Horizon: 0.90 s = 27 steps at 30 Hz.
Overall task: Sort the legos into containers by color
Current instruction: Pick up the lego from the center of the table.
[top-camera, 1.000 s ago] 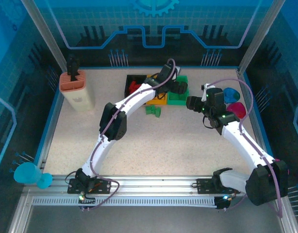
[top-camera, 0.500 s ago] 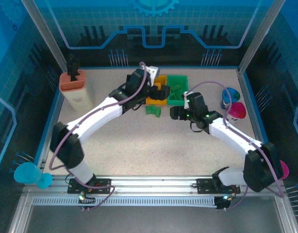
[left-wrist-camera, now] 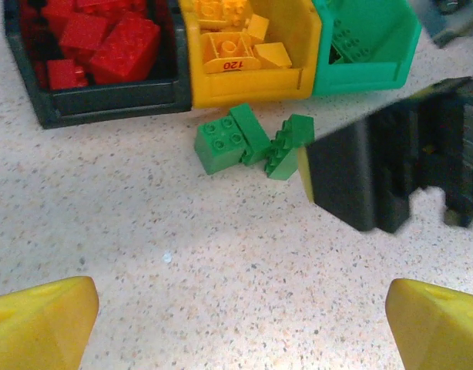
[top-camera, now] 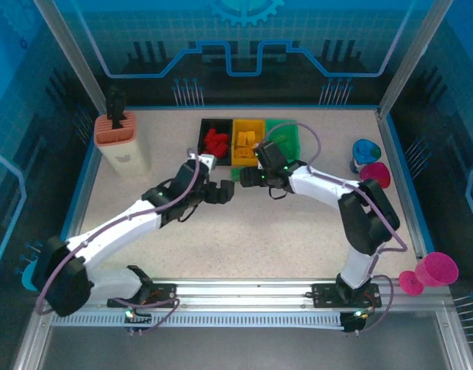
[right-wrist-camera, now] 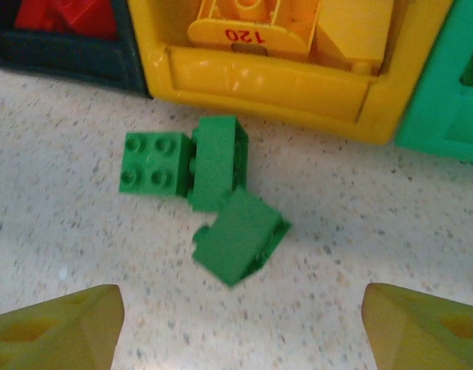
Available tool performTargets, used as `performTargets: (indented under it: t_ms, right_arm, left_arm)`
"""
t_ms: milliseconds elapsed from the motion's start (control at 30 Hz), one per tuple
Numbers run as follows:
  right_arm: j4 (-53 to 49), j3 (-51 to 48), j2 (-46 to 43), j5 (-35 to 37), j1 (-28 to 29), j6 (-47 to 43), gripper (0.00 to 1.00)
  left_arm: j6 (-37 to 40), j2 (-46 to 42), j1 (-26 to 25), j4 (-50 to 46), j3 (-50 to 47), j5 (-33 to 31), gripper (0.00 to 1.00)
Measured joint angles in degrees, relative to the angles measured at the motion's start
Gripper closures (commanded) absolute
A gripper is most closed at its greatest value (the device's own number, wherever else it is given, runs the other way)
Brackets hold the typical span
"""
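Three green legos [right-wrist-camera: 217,166] lie loose on the speckled table [left-wrist-camera: 182,254], just in front of the yellow bin [left-wrist-camera: 244,85]. One sits flat with four studs up. A second is turned on its side and touches the first one's edge. The third is tilted and rests against the second's near corner.

Behind them the three containers stand in a touching row: black bin [left-wrist-camera: 105,96], yellow bin, then green bin [left-wrist-camera: 360,68]. The black bin is heaped with red legos [left-wrist-camera: 105,38]. The yellow bin holds yellow-orange legos [left-wrist-camera: 236,42], and the rim of one arched brick [right-wrist-camera: 252,19] carries the number "120" in red, upside down to both wrist cameras. The green bin has at least one dark green studded piece [left-wrist-camera: 340,40] inside.

The right gripper [right-wrist-camera: 240,331] hangs over the loose green cluster with its yellow fingertips [right-wrist-camera: 55,324] spread wide to either side, and nothing is between them.

The left gripper [left-wrist-camera: 240,331] hovers a little nearer the arm bases, facing the same bricks. Its jaws are also wide apart and hold nothing. Seen from its wrist camera, the right gripper's black body sits just beside the tilted green brick.

A salmon-pink slotted holder [top-camera: 121,137] stands at the table's far left. A blue cup [top-camera: 366,149] and a magenta cup [top-camera: 377,176] stand at the far right.
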Motion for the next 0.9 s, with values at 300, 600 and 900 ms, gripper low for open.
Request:
performTargets:
  t_ms: [300, 600, 900]
  right_arm:
    - [-4.7, 9.9, 10.0, 5.1, 2.4, 3.1, 0.31]
    - [-7.5, 11.6, 12.6, 11.6, 3.6, 4.2, 0.69]
    - [-9.6, 8.5, 4.6, 15.8, 5.7, 2.8, 0.70]
  left_arm:
    - [-3.6, -12.0, 0.0, -2.9, -7.2, -2.0, 0.04]
    - [-6.6, -17.5, 0.0, -5.0, -12.0, -2.0, 0.05]
    - [-6.6, -18.6, -0.3, -5.4, -12.2, -2.0, 0.06]
